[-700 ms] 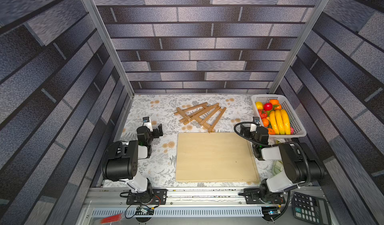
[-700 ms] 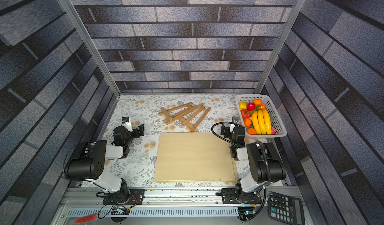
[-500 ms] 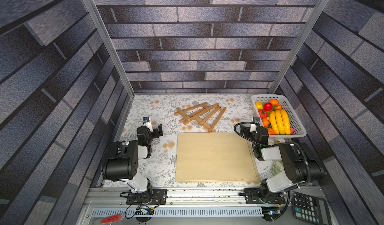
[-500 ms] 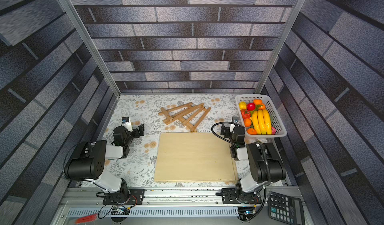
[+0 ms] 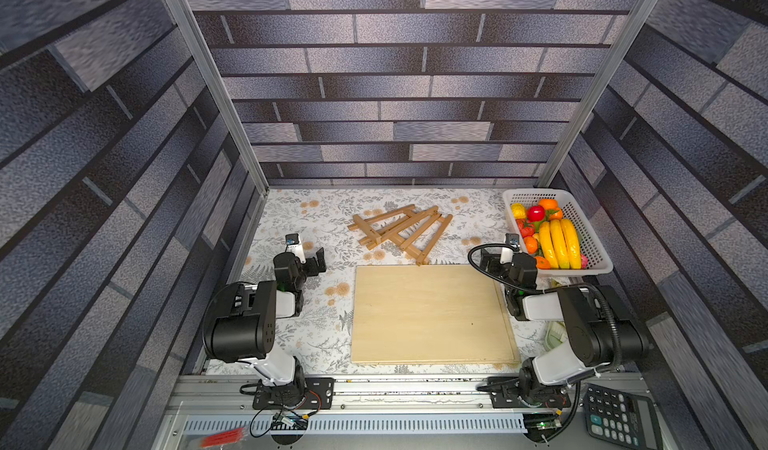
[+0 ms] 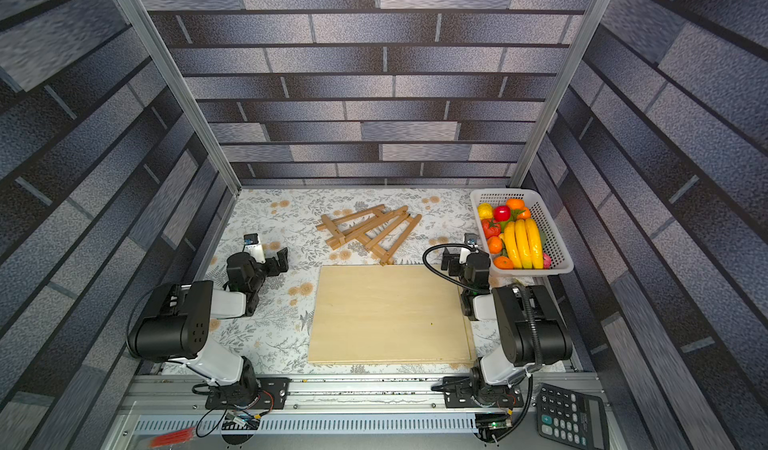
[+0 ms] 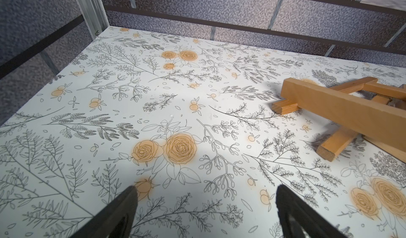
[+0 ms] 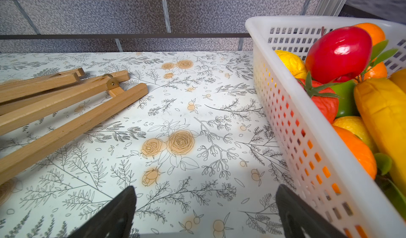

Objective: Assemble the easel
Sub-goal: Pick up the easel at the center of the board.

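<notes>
Floral-printed tabletop (image 5: 309, 215) fills your brick-patterned work cell. You see the folded wooden easel (image 5: 399, 230) lying flat near the back, just beyond a plywood board (image 5: 430, 313). Your left gripper (image 7: 205, 193) hovers over bare table beside the easel, jaws wide apart, holding nothing. Your right gripper (image 8: 205, 193) sits between the easel and a white fruit basket (image 8: 285, 116), jaws likewise apart and empty.

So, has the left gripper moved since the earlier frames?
No. The left gripper keeps the same gap from the wooden board in both top views, jaws open.
</notes>
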`<control>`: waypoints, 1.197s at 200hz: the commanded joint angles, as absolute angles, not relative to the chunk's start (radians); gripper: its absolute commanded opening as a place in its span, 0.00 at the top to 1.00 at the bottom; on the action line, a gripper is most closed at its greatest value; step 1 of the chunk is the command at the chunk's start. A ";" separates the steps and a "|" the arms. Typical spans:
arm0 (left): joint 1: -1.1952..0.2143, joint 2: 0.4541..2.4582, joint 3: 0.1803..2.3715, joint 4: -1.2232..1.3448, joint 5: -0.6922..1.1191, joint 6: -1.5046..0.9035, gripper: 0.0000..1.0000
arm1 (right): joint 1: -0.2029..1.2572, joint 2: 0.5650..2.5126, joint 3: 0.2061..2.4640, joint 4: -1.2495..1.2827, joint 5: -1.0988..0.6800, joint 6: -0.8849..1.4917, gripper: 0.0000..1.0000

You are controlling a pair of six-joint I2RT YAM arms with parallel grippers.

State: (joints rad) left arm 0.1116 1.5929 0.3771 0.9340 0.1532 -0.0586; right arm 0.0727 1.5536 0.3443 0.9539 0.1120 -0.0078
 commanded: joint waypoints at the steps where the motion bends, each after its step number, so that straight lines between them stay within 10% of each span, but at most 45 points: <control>1: 0.110 1.568 0.390 0.927 0.148 -0.040 0.00 | 0.060 1.551 0.349 0.963 0.175 0.008 0.00; 184: 0.099 1.474 0.332 0.954 -0.015 -0.082 0.00 | 0.060 1.357 0.362 0.778 0.263 0.036 0.00; 239: 0.089 1.208 0.685 -0.001 -0.194 -0.338 0.00 | 0.060 1.117 0.684 0.050 0.291 0.302 0.00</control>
State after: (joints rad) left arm 0.0917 1.2755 0.4984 0.5091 -0.0845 -0.1585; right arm 0.0753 1.1736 0.4973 0.4652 0.2386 0.1375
